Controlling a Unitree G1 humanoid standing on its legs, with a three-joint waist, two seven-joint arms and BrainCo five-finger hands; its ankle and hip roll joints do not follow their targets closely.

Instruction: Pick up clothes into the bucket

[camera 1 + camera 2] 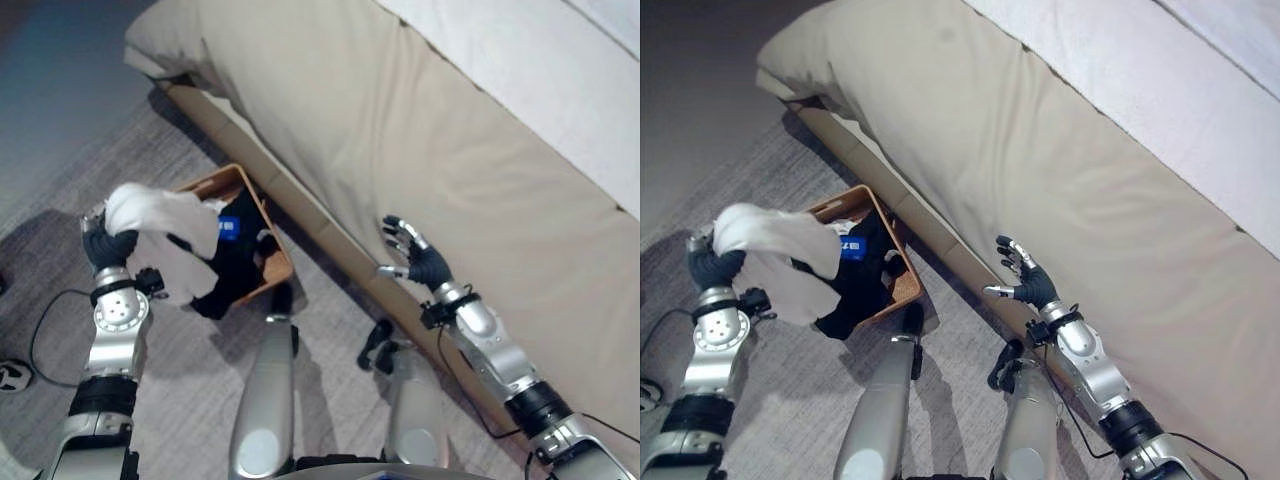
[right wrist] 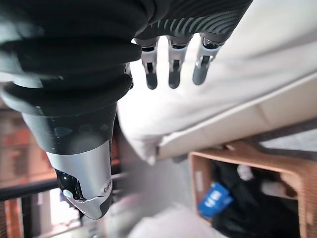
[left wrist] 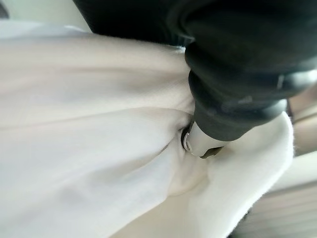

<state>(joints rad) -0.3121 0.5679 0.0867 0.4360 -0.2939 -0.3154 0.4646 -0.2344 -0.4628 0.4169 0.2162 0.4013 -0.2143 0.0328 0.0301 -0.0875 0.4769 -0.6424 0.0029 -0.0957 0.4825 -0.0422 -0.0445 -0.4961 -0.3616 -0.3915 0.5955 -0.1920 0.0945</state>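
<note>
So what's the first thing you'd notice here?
The left hand holds up a big white cloth beside the brown basket on the floor, which has dark clothes in it. The right hand hangs open by the edge of the beige bed.
</note>
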